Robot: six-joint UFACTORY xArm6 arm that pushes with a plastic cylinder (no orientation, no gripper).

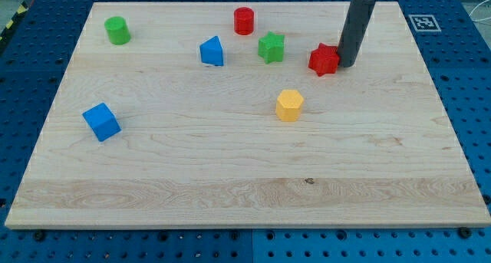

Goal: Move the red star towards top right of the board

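Toward worktop (230,179) top right, my tip (345,64) touches red star (324,60) on its right side, poorly placed for pushing; rod end effector grasps nothing

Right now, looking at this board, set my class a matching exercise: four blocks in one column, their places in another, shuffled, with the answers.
Blocks:
1. red star
2. green cylinder
3. blue cube
4. yellow block

Places:
A. view's left edge, lower down
B. touching my tip, on its left
C. near the middle, below the green star
D. view's top left corner

Pairs: 1-B, 2-D, 3-A, 4-C
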